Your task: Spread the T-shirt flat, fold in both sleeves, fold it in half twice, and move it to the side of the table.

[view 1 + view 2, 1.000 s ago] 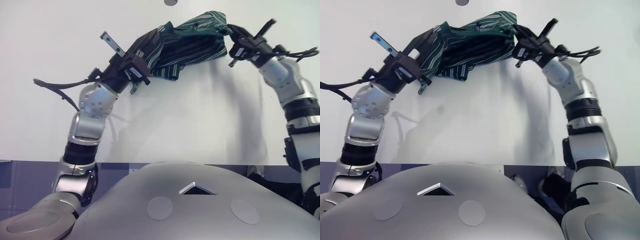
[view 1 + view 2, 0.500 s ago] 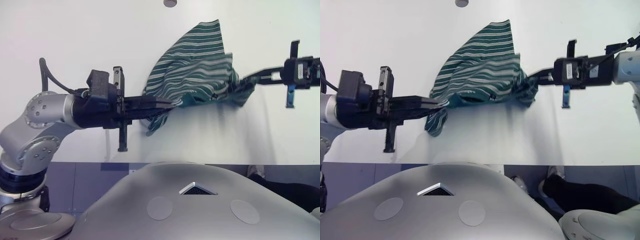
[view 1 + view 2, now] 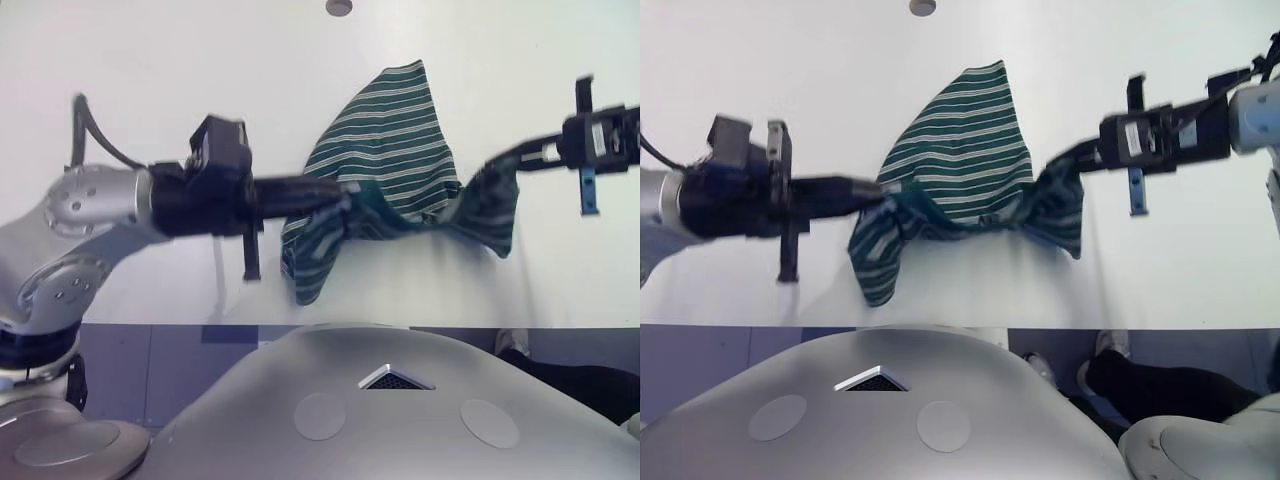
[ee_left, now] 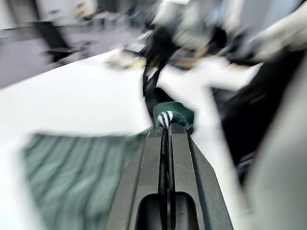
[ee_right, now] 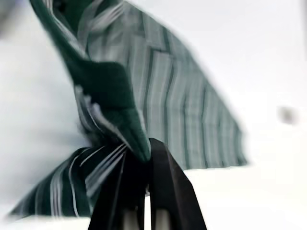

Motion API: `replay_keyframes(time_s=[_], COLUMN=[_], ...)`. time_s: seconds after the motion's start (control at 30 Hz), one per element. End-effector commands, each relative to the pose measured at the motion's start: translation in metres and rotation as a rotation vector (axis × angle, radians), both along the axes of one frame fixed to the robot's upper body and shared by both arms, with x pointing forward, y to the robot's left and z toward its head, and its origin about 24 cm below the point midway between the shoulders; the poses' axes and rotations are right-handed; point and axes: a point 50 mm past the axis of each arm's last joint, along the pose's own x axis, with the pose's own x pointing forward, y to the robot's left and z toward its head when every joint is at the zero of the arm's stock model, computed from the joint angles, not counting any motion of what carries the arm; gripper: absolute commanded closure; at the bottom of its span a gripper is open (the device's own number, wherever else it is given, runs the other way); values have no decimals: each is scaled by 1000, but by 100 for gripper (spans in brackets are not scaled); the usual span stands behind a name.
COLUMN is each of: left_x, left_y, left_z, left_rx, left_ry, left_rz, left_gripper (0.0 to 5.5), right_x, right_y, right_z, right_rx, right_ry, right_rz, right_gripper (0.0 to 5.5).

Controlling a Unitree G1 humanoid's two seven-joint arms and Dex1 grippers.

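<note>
A green T-shirt with white stripes (image 3: 385, 150) hangs stretched between my two grippers above the white table (image 3: 150, 90). Its far part points away toward the table's back and rests on the surface. My left gripper (image 3: 345, 192) is shut on the shirt's left end, and a loose flap droops below it (image 3: 305, 262). My right gripper (image 3: 500, 160) is shut on the right end, where another fold (image 3: 495, 215) hangs down. In the left wrist view the shut fingers (image 4: 169, 139) pinch a bunch of striped cloth (image 4: 169, 115). The right wrist view has dark fingers (image 5: 158, 177) clamped on green fabric (image 5: 115, 96).
A small round grey hole (image 3: 339, 7) sits at the table's far edge. The table's near edge (image 3: 150, 322) runs just below the hanging flaps. A person's dark trouser leg and shoe (image 3: 1160, 385) are on the floor at the right.
Both grippers went from the far middle of the table out to the sides and toward me, pulling the bunched shirt open. In the last half second the side flaps dropped lower.
</note>
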Motion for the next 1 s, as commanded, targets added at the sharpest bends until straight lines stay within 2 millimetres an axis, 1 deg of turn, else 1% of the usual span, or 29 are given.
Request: replay_keyframes(time_s=[0.03,0.07,0.1,0.13,0.17,0.2,0.23,0.27,0.33,0.37,0.4,0.43,0.47,0.5,0.53,0.6,0.63,0.67,0.7,0.73,0.77,0.8,0.83,0.87,0.9,1.0], left_x=[113,132,157,172,186,193,199,204,210,209,204,197,193,192,195,202,206,210,212,211,204,194,185,178,171,151], left_y=[44,51,59,64,68,70,71,69,61,55,49,44,42,41,40,42,43,45,47,53,59,63,65,64,62,47], left_z=[71,87,102,111,123,130,138,150,174,193,217,235,246,246,238,211,195,172,141,103,69,46,32,27,28,40], left_rx=[616,691,794,888,1008,1087,1186,1262,1323,1310,1260,1208,1167,1152,1159,1197,1206,1211,1207,1191,1158,1094,1023,957,894,750], left_ry=[-605,-664,-731,-783,-873,-934,-1032,-1165,-1410,-1561,-1710,-1821,-1894,-1932,-1949,-1955,-1932,-1855,-1681,-1359,-1079,-826,-621,-491,-413,-347], left_rz=[219,252,308,338,380,399,422,476,591,666,751,814,850,844,800,677,610,508,359,205,58,-74,-194,-292,-370,-479], left_gripper=[550,550,550,550,550,550,550,550,550,550,550,550,550,550,550,550,550,550,550,550,550,550,550,550,550,550], right_x=[93,107,122,132,142,147,153,159,164,161,155,150,147,146,148,155,161,165,167,165,158,148,140,134,131,124], right_y=[9,12,18,25,34,40,46,54,66,69,71,72,73,74,75,80,82,84,83,77,72,66,62,60,59,56], right_z=[45,55,71,84,99,109,118,132,165,186,206,220,229,230,224,201,181,160,136,103,75,56,46,42,41,41], right_rx=[-59,-88,-126,-162,-199,-224,-262,-315,-325,-285,-247,-227,-212,-230,-271,-381,-441,-470,-503,-543,-537,-531,-517,-493,-480,-448], right_ry=[-446,-514,-601,-670,-756,-813,-897,-1051,-1350,-1481,-1602,-1694,-1758,-1795,-1807,-1790,-1710,-1599,-1449,-1200,-929,-713,-551,-451,-388,-253], right_rz=[-198,-225,-253,-264,-281,-288,-308,-347,-451,-513,-554,-570,-568,-540,-493,-354,-276,-200,-128,-15,72,150,211,250,277,318], right_gripper=[546,546,546,546,546,546,546,546,546,546,546,546,546,546,546,546,546,546,546,546,546,546,546,546,546,546])
